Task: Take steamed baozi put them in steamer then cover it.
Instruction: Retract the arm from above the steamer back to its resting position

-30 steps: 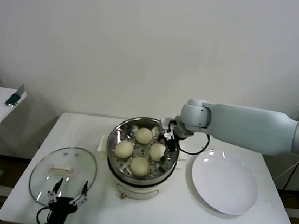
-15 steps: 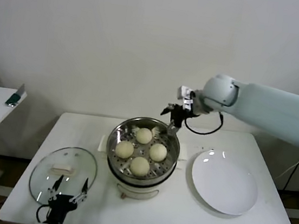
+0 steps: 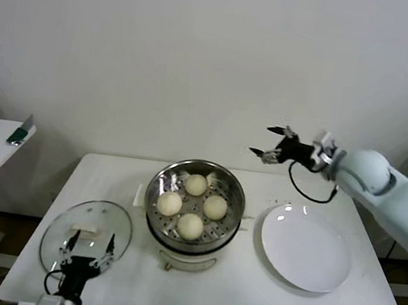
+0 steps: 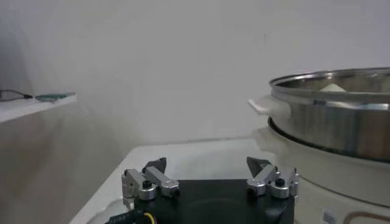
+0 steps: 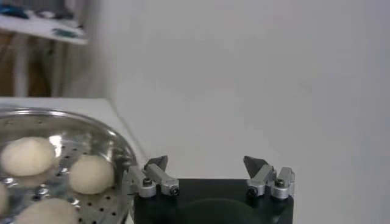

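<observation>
Right claw (image 3: 271, 142): lifted high and drawn back to the robot's right since a second ago, when it sat at the steamer's rim — its jaws gape wide and hold nothing.
Steamed baozi (image 3: 193, 205): all four sit on the perforated tray, below and to the left of the right claw; none is left outside the pot.
Steamer (image 3: 191, 229): uncovered in the middle of the worktop (image 3: 246, 292), between the two claws, unmoved.
White plate (image 3: 307, 251): bare, lying below the right claw.
Cover (image 3: 88, 233): flat on the worktop, well left of the right claw, its handle up.
Left claw (image 3: 86, 248): low at the cover's near edge, closer in over the glass than half a second ago — jaws spread, gripping nothing.
Meaning: loading looks finished; what remains is the cover, and the left claw seems set to take its handle.
</observation>
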Tool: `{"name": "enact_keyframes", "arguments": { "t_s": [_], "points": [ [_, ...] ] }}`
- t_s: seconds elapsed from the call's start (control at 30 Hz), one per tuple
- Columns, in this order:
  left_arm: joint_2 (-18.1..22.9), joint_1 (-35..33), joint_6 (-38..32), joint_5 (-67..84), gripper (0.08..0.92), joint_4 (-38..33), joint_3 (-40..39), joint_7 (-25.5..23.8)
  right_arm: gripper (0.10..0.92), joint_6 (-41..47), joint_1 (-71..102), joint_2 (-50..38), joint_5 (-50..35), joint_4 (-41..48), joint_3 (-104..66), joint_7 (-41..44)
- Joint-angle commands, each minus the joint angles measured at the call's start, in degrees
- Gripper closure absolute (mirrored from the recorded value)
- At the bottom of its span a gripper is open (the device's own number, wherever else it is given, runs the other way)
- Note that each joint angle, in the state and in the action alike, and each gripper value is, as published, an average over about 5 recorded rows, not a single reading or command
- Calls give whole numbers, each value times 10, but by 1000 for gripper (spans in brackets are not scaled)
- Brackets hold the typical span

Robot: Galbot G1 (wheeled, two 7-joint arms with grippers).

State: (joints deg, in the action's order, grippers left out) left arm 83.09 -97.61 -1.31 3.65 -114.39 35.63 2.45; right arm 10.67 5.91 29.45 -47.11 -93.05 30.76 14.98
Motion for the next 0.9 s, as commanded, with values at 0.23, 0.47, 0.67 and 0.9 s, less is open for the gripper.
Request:
{"name": "enact_keyframes", "arguments": {
  "t_s": [0.23,0.47,0.67,0.9],
  "points": [
    [-15,21,-14,-98,177,16,9,24,203,-201,836,118,130,-84,-723,-47],
    [-29,21,-42,-179,177,37,20,49,203,-276,904,226,173,-98,-745,-29],
    [-46,22,-84,-433,177,76,45,202,203,-320,942,293,206,-101,-734,-29],
    [-77,-2,-98,-656,177,139,58,286,203,-359,976,332,223,-91,-698,-41]
  ]
}}
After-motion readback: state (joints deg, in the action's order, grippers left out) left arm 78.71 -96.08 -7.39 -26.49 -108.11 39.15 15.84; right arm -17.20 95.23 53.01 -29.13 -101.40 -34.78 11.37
